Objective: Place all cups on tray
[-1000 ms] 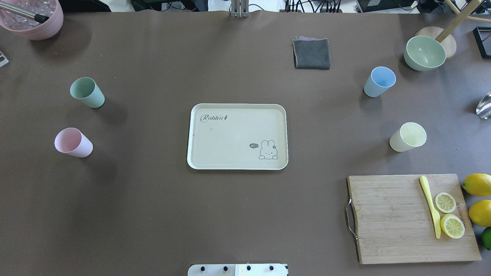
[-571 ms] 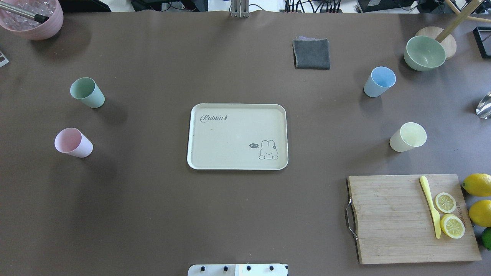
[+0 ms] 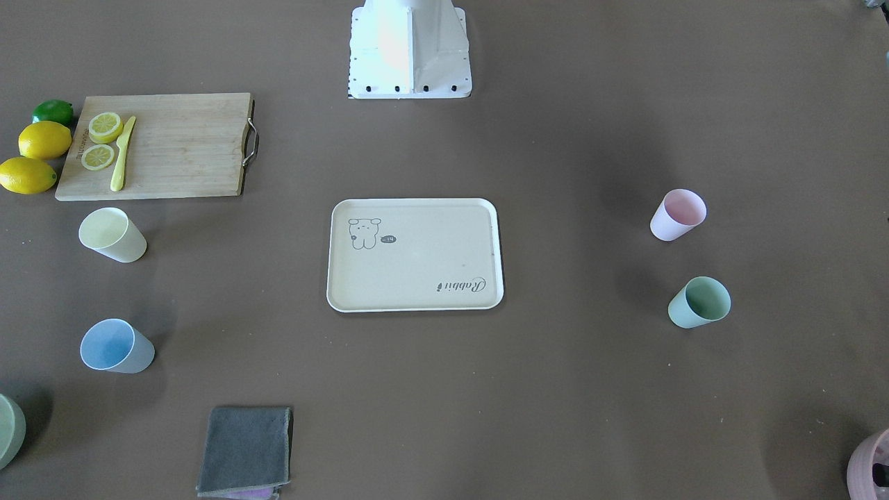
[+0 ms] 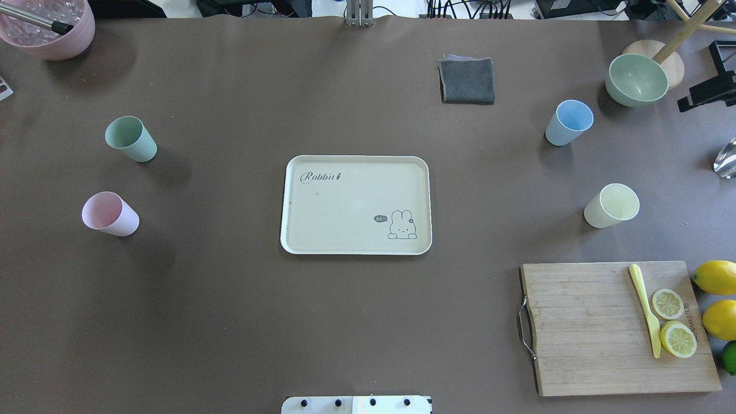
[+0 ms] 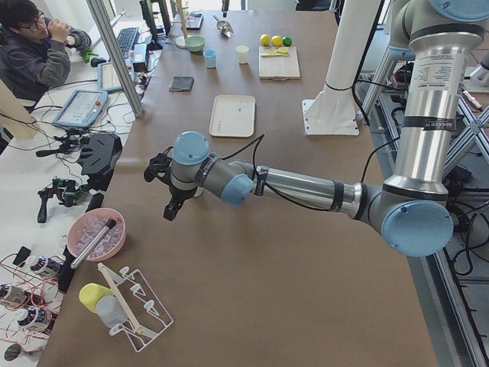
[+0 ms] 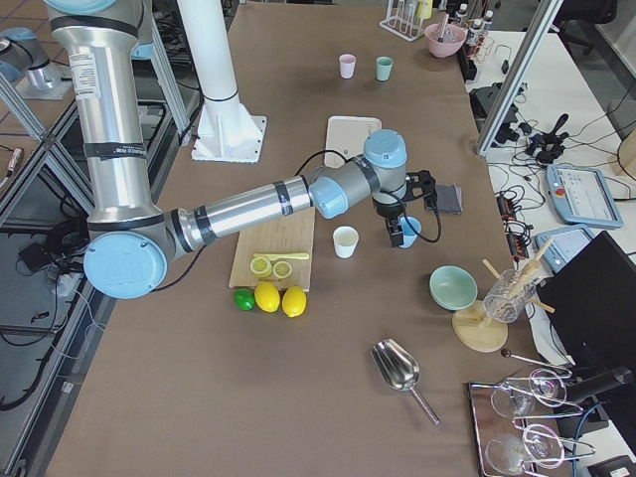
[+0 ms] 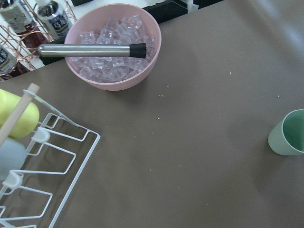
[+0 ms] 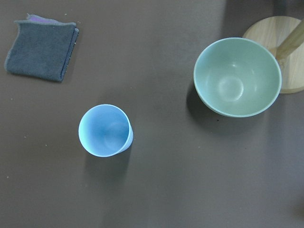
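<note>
The cream tray (image 4: 345, 207) lies mid-table, nothing on it; it also shows in the front view (image 3: 417, 271). The mint green cup (image 4: 130, 138) and the pink cup (image 4: 109, 213) stand upright to its left. The blue cup (image 4: 568, 122) and the yellow cup (image 4: 612, 205) stand to its right. My right gripper (image 6: 397, 235) hangs above the table next to the blue cup (image 8: 105, 130); only a black part of it (image 4: 704, 92) enters the overhead view, and it is open. My left gripper (image 5: 171, 205) hovers near the mint green cup (image 7: 289, 133); it is open.
A wooden cutting board (image 4: 586, 333) with lemon slices and a yellow knife lies front right, whole lemons beside it. A grey cloth (image 4: 467, 80) and a pale green bowl (image 4: 636, 79) sit at the back right. A pink bowl of ice (image 4: 49, 26) is back left, a wire rack (image 7: 42, 161) near it.
A black part of the right gripper has come into the overhead view at the right edge. The cups and the tray have not moved.
</note>
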Robot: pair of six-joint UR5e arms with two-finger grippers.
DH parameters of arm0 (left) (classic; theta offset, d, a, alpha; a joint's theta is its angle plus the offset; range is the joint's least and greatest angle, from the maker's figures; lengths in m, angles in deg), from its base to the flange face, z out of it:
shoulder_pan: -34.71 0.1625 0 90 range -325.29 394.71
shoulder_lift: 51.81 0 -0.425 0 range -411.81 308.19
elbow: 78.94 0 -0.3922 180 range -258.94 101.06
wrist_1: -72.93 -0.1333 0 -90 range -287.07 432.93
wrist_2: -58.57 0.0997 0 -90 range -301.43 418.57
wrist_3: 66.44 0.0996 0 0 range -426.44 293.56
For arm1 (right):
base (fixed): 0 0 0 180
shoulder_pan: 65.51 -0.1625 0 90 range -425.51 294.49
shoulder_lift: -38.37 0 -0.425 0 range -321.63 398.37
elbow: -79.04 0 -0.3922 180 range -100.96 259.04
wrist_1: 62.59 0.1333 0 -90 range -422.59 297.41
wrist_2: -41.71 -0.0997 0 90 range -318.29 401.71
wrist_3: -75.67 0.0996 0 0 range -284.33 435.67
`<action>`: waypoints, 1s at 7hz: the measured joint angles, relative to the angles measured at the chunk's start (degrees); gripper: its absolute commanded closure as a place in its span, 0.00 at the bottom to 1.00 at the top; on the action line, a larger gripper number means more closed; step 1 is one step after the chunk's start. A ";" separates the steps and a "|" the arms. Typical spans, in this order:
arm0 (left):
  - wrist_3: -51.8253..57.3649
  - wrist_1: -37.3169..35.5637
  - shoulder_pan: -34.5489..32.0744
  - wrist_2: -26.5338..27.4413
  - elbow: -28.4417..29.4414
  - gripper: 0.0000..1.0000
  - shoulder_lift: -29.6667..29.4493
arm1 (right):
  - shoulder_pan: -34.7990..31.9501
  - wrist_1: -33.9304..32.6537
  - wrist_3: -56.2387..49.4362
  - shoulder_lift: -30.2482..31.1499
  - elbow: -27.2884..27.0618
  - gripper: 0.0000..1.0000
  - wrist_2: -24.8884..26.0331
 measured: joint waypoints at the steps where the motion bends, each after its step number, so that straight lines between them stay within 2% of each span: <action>1: -4.67 0.14 3.16 0.02 1.84 0.02 -2.27 | 2.42 0.01 2.90 -1.46 0.29 0.00 1.65; 3: -14.90 3.96 9.84 0.08 8.03 0.03 -7.84 | 5.48 -0.04 5.42 -3.12 1.24 0.00 3.88; 5: -21.46 10.13 15.81 3.83 13.72 0.03 -11.11 | 6.25 -0.05 5.77 -3.45 1.59 0.00 4.71; 7: -22.88 12.26 19.20 7.97 15.16 0.14 -11.23 | 6.46 -0.03 5.81 -3.48 1.62 0.00 4.97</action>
